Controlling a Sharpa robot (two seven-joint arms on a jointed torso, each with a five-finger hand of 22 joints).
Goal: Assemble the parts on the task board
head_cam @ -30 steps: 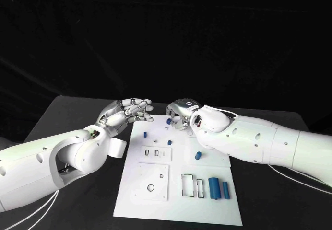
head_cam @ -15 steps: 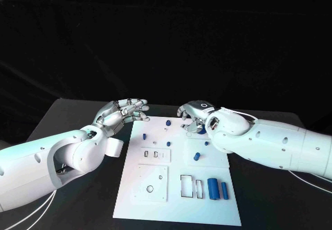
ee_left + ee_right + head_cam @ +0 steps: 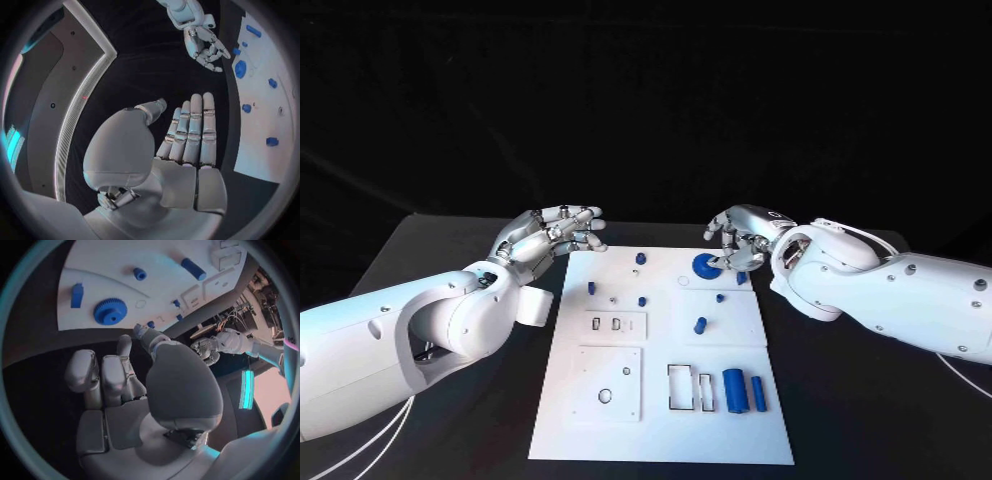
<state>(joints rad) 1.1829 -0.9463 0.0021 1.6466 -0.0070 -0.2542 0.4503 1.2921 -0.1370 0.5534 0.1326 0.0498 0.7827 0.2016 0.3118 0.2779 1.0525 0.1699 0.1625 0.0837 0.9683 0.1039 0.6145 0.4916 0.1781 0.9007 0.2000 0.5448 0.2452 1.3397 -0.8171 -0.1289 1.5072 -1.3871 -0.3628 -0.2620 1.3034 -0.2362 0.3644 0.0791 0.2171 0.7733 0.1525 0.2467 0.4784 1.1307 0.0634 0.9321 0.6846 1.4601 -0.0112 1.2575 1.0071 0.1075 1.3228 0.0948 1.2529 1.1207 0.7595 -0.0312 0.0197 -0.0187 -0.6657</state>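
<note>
Round blue toothed gear (image 3: 707, 265) flat on white task board (image 3: 661, 430). Right silver hand (image 3: 740, 238) just beside, fingers curled, empty. Left silver hand (image 3: 555, 232) open, empty.

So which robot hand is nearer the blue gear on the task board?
Right. The right robot hand hovers just beside the blue gear at the task board's far right corner. The left robot hand is off the board's far left corner, well away.

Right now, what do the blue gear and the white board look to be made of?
Blue gear: probably moulded or printed plastic, matte, uniform blue with crisp teeth and no metallic glint. Task board: smooth white sheet with clean cut-outs, likely plastic or painted panel; cannot tell which.
</note>
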